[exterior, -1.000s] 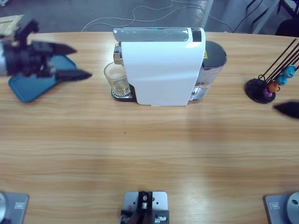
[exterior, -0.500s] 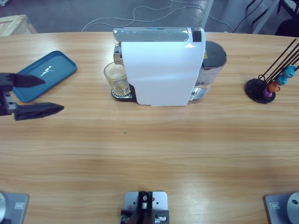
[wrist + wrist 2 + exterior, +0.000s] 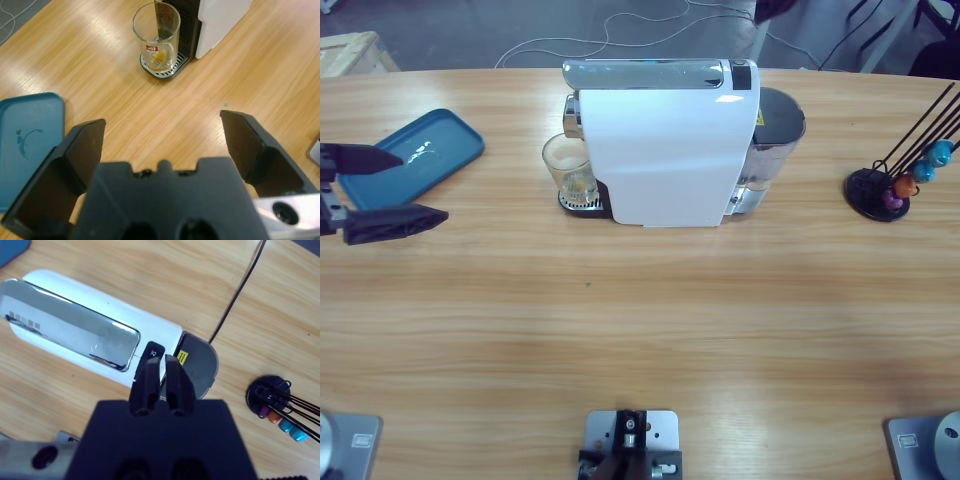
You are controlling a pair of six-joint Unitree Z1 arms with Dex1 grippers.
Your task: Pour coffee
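Left gripper (image 3: 408,190) — jaws spread wide, empty — sits at the table's edge by the blue tray (image 3: 430,150), the glass (image 3: 156,37) dead ahead on the machine's drip grate (image 3: 165,70); right gripper (image 3: 161,382), jaws closed, hovers above the coffee machine (image 3: 665,140) — farther.

Long pale wooden table (image 3: 640,330) — grey floor (image 3: 520,25) beyond its far edge, white cables (image 3: 620,25) trailing across it
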